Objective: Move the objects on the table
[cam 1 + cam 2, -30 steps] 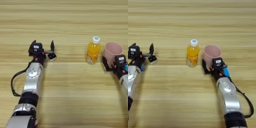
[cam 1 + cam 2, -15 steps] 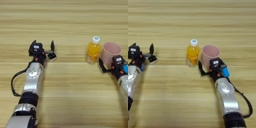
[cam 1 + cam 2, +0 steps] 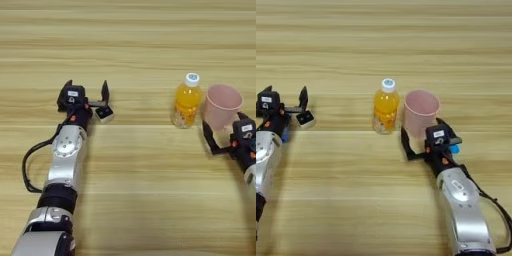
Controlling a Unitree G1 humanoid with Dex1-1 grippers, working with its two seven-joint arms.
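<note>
Right of centre, the juice bottle [image 3: 385, 107] stood upright, cap up, beside the upright pink cup [image 3: 420, 112], whose inside looked empty. The right pincer [image 3: 423, 141] spread open around the cup's base. At left, the left pincer [image 3: 86, 90] gaped open, holding nothing, by a small cube [image 3: 104, 114].

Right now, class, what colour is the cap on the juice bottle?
White, on the juice bottle; clearest in the left eye view.

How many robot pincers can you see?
2. The left pincer is open at the table's left, beside the tiny cube. The right pincer is open around the pink cup, right of the juice bottle.
</note>
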